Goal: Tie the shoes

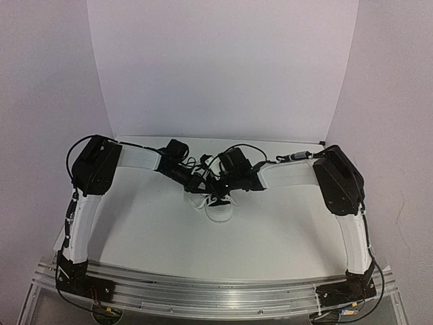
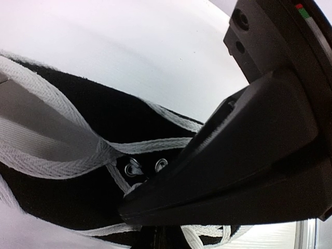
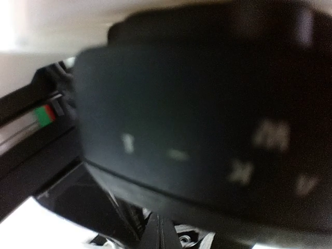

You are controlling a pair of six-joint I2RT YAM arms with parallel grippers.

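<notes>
The black sneaker (image 1: 218, 203) sits mid-table with its white toe cap towards me. Both grippers crowd over its laced top. In the left wrist view I see black canvas (image 2: 78, 202), white laces (image 2: 57, 155) and two metal eyelets (image 2: 134, 167). My left gripper (image 2: 162, 239) shows at the bottom edge with its fingers pressed together; its tips are hidden under the right arm's black body (image 2: 249, 155). My right gripper (image 3: 165, 234) also has its fingers together, just above an eyelet (image 3: 184, 240). No lace shows between either pair. In the top view the left gripper (image 1: 196, 183) and right gripper (image 1: 220, 184) nearly touch.
The left arm's blurred black housing (image 3: 197, 114) fills most of the right wrist view. A white backdrop (image 1: 223, 68) stands behind the table. Cables (image 1: 250, 150) loop over the right wrist. An aluminium rail (image 1: 216, 291) runs along the near edge.
</notes>
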